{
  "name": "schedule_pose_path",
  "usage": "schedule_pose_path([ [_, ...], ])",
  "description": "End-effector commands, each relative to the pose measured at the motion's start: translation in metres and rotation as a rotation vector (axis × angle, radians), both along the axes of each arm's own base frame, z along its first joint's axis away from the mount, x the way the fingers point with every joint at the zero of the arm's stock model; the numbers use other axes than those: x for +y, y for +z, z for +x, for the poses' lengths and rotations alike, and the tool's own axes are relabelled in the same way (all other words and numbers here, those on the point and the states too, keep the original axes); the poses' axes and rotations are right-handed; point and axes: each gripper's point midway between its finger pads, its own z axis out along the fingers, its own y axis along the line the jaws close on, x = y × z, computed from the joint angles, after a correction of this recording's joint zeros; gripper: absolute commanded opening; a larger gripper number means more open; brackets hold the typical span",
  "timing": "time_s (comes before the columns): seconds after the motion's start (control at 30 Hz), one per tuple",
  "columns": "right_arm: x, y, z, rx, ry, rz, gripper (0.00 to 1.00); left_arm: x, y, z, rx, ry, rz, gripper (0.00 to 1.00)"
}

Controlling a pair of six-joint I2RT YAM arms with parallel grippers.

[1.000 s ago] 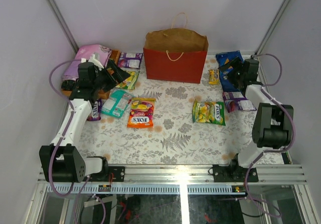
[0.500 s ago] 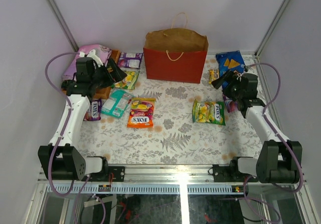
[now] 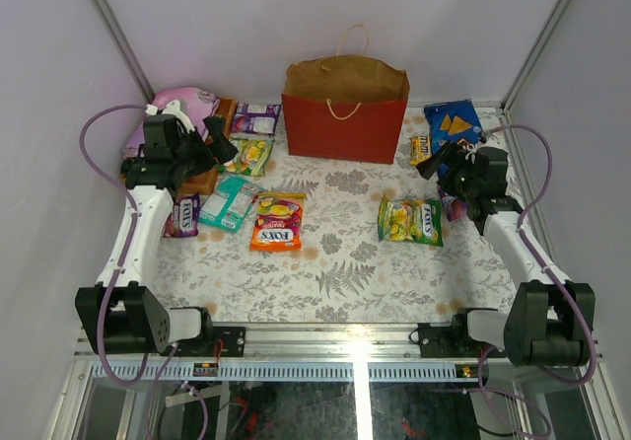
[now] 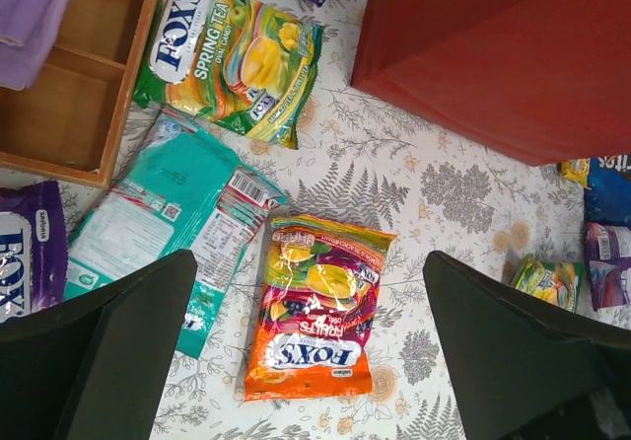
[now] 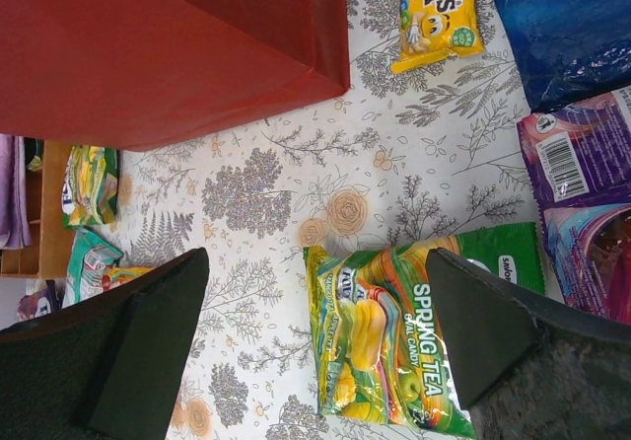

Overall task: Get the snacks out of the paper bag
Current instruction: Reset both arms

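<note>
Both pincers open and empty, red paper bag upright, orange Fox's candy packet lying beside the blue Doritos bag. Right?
Not quite. The orange Fox's candy packet lies beside the teal pouch, far from the blue Doritos bag, as the top view shows. The left pincer and right pincer are open and empty, and the red paper bag stands upright.

Bright even overhead light, soft faint shadows, glossy packet glare, near pincer fingers blurred
</note>
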Motion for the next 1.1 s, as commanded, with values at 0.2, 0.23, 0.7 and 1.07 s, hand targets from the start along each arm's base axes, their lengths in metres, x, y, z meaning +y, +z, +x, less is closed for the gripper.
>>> schedule_pose_path([
  [0.2, 0.017, 0.013, 0.003, -0.047, 0.076, -0.072, 0.99, 0.013, 0.023, 0.0, -0.101, 0.025, 0.025, 1.0],
  [0.23, 0.019, 0.013, 0.002, -0.046, 0.077, -0.086, 0.99, 0.015, 0.026, 0.0, -0.112, 0.032, 0.031, 1.0],
  [0.7, 0.037, 0.03, -0.006, -0.114, 0.116, -0.123, 1.0, 0.015, 0.055, -0.016, -0.205, 0.036, 0.048, 1.0],
  [1.07, 0.043, 0.027, -0.012, -0.125, 0.141, -0.1, 1.0, 0.006, 0.065, -0.022, -0.218, -0.012, 0.029, 1.0],
])
